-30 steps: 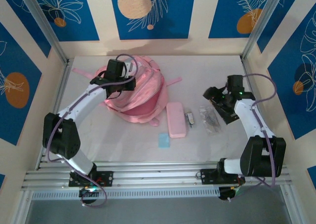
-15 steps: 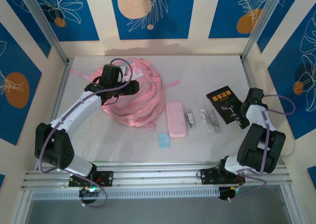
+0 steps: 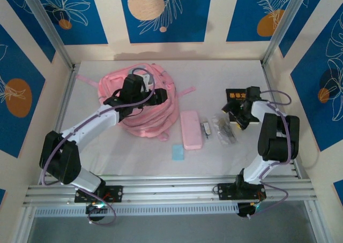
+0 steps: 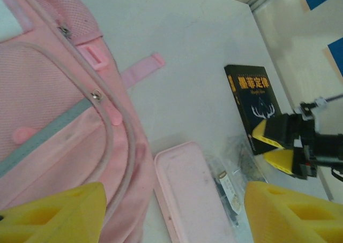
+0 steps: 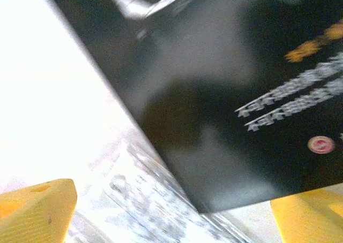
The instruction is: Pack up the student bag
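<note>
Hovering over the right side of the large soft pink fabric backpack, the left gripper had shifted rightward since half a second earlier, when it sat above the bag's middle. Its yellow fingers stood released and wide apart with nothing between them. The backpack lay on the white tabletop in the left-centre of the workspace, much where it was half a second before, though rounder than the bunched shape seen a second earlier. Just to its right lay the flat pink rectangular pencil case, with a small pale-blue card near its lower end and a clear plastic packet further right; none of these had moved. The right gripper had swung back in from the table's right edge and now hung over the near edge of the black paperback book, which half a second earlier lay fully uncovered. Its jaws were spread, the yellow fingertips either side of the book's corner, without visibly touching it.
</note>
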Available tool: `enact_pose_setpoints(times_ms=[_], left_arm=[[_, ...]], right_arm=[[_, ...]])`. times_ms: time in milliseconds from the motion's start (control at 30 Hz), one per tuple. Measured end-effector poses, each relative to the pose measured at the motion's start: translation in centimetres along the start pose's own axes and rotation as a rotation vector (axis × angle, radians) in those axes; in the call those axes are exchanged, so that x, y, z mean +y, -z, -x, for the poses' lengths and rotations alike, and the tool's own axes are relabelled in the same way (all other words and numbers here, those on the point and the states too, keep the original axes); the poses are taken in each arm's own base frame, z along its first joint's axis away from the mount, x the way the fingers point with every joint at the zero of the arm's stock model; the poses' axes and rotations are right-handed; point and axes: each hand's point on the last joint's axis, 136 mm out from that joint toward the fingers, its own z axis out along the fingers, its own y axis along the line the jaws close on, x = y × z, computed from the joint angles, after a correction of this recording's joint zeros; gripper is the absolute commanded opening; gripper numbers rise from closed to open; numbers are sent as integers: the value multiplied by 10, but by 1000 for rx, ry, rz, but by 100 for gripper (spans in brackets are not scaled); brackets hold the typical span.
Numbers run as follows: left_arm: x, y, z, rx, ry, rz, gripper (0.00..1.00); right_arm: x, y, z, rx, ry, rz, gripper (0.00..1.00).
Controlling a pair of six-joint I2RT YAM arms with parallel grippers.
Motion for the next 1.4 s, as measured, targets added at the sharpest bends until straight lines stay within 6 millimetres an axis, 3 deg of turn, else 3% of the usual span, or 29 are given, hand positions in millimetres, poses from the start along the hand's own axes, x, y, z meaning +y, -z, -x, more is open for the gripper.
enact_pose_setpoints(times_ms=[133,233,500,633,800,933,1400], left_arm=[[0,-8,-6,17,16,-6,68],[0,-13,-9,27,18,-11,68],[-9,-19,-11,32,15,-52,68],[-9,-23,-16,52,16,-60,68],[-13,-25,-17,58,13,-82,68],[-15,-26,-18,63,12,-90,68],[-18,-25,-20,72,12,-105,68]], right_arm=[[36,3,-5,6,88,49,93],[41,17,4,-29,117,60,94],[4,57,71,-206,131,-77,97],[-20,53,98,-235,142,-151,97],[-50,28,103,-177,132,-191,98],[-59,15,103,-141,125,-179,98],[-32,17,99,-120,161,-27,90]])
